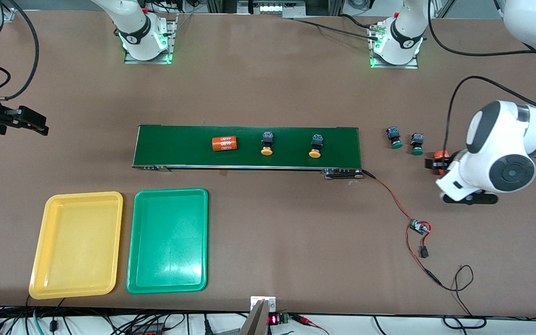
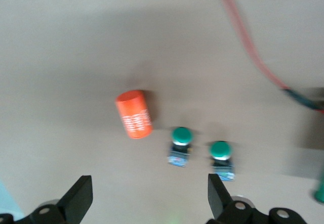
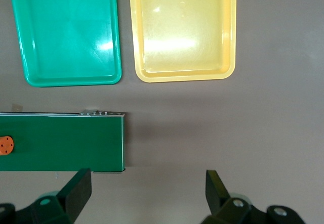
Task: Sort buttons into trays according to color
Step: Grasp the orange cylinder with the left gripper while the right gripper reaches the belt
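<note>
Trays empty: yellow tray (image 1: 76, 245) and green tray (image 1: 167, 240) lie nearest camera, at 7 o'clock.
Yellow buttons (image 1: 267, 143) on belt (image 1: 247, 146); green buttons (image 1: 393, 137) and a cylinder (image 2: 134, 114) under left gripper (image 2: 149, 197), jaws released; risk: clamping cylinder instead. Right gripper (image 3: 148, 192) waits, released, left of belt.

Glossy plastic trays (image 1: 165, 195), matt table (image 1: 268, 93)

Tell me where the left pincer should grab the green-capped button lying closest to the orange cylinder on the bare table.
Probably best from straight above, closing on the dark body of the green-capped button, not on its round cap. It lies on its side, so the squarish body offers flatter faces. The orange cylinder lies close by; the left pincer, open above, needs care there.
</note>
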